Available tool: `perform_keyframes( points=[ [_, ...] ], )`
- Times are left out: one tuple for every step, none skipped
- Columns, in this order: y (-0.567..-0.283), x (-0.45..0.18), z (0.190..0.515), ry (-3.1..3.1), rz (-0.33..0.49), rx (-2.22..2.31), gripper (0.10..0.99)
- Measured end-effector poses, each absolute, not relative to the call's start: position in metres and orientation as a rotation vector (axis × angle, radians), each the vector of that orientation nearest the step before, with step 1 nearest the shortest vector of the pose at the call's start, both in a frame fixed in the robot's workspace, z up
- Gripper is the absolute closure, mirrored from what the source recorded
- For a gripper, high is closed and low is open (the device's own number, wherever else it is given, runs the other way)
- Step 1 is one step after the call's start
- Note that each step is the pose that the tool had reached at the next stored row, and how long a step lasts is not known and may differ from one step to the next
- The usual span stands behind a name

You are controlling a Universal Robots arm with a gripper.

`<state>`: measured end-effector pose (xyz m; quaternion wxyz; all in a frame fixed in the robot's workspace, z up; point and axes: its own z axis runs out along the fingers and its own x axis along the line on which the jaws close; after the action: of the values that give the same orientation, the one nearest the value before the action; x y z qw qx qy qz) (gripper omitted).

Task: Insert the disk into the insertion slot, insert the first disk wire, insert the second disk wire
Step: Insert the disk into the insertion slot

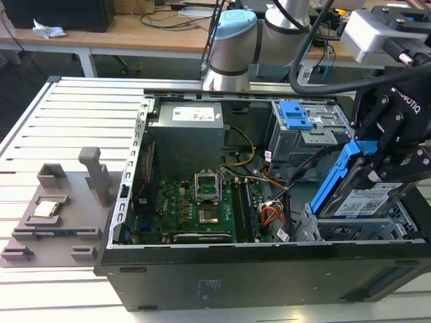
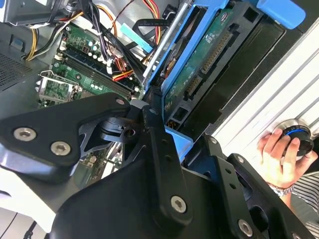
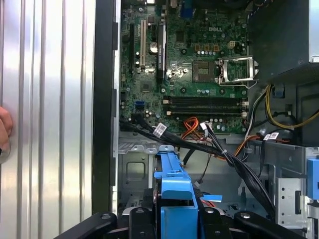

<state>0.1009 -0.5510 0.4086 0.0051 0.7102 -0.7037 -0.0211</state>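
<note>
Exterior view, right: one pincer (image 1: pixel 384 165) clamps one disk (image 1: pixel 357 202), apparently over the insertion slot (image 1: pixel 350 232); second wrist view shows a hand (image 2: pixel 279 154).

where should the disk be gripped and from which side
Pinch the disk across its thin thickness, one finger on each flat face, at the raised end, coming from above. It is flat and tilted, lower end toward the insertion slot, so that end is left free. The gripper looks clamped this way.

surface: pale slatted metal table (image 1: pixel 40 134) | behind: wooden workbench (image 1: pixel 135 32) strewn with cables (image 1: pixel 168 20) | floor (image 1: pixel 15 74): dark
</note>
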Motion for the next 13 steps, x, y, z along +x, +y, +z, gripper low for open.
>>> perform_keyframes(
  points=[
    [-0.551,0.101,0.408,-2.203,-0.066,2.224,0.722],
    [-0.551,0.101,0.406,-2.203,-0.066,2.224,0.722],
    [-0.551,0.101,0.404,-2.204,-0.066,2.224,0.722],
    [-0.551,0.101,0.402,-2.204,-0.066,2.224,0.722],
    [-0.551,0.101,0.401,-2.204,-0.066,2.224,0.722],
    [-0.551,0.101,0.399,-2.204,-0.066,2.224,0.722],
    [-0.551,0.101,0.398,-2.204,-0.066,2.224,0.722],
    [-0.551,0.101,0.397,-2.203,-0.066,2.224,0.722],
    [-0.551,0.101,0.397,-2.203,-0.066,2.224,0.722],
    [-0.551,0.101,0.397,-2.203,-0.066,2.224,0.722],
    [-0.551,0.101,0.397,-2.204,-0.066,2.224,0.722],
    [-0.551,0.101,0.397,-2.203,-0.066,2.224,0.722],
    [-0.551,0.101,0.397,-2.204,-0.066,2.224,0.722]
  ],
)
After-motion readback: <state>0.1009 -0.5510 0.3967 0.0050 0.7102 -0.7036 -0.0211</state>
